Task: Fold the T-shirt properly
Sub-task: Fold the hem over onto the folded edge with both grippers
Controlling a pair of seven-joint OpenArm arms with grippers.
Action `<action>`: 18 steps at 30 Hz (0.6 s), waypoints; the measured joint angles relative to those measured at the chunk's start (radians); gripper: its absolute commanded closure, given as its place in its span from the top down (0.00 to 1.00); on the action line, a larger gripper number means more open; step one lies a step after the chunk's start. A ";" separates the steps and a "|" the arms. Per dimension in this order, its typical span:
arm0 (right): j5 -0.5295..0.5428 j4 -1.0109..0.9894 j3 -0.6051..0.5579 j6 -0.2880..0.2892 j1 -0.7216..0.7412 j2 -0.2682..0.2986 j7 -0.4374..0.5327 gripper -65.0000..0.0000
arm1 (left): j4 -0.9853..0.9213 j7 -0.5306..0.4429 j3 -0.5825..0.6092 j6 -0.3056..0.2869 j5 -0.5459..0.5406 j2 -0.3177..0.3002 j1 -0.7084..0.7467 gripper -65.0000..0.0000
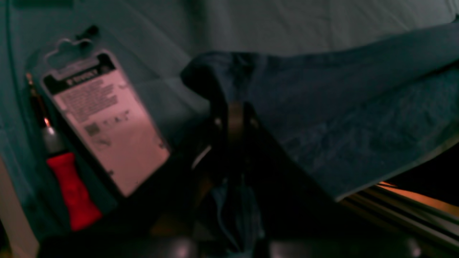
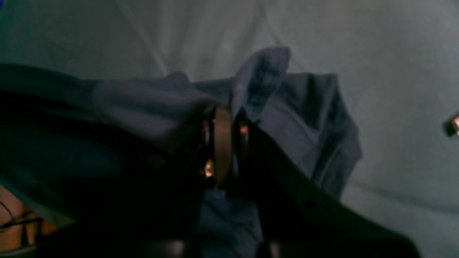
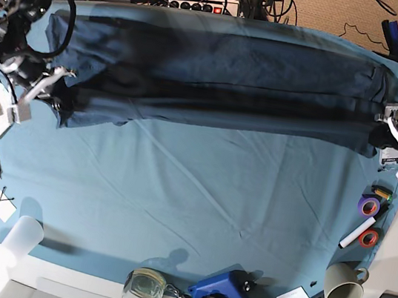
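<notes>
Nearest the lens in both wrist views, dark cloth bunches at closed jaws: the T-shirt (image 3: 217, 77) stretches as a long navy band across the upper part of the base frame, over the teal tablecloth (image 3: 191, 200) on the table; the left pincer (image 3: 384, 120) clamps its right end, the right pincer (image 3: 58, 90) its left end; a red-handled tool (image 1: 104, 122) lies beside a package at the left in the left wrist view.
</notes>
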 measured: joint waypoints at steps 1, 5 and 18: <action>-0.003 0.000 0.007 0.000 -0.013 0.000 -0.002 0.00 | 0.000 0.000 0.000 0.000 0.002 0.000 0.006 0.00; 0.021 -0.001 0.035 0.008 -0.062 -0.002 -0.017 0.00 | 0.000 -0.001 0.000 0.002 0.026 0.000 0.031 0.00; 0.018 -0.001 0.094 0.013 -0.144 -0.003 -0.030 0.00 | 0.003 0.004 0.000 0.002 0.027 0.008 0.109 0.00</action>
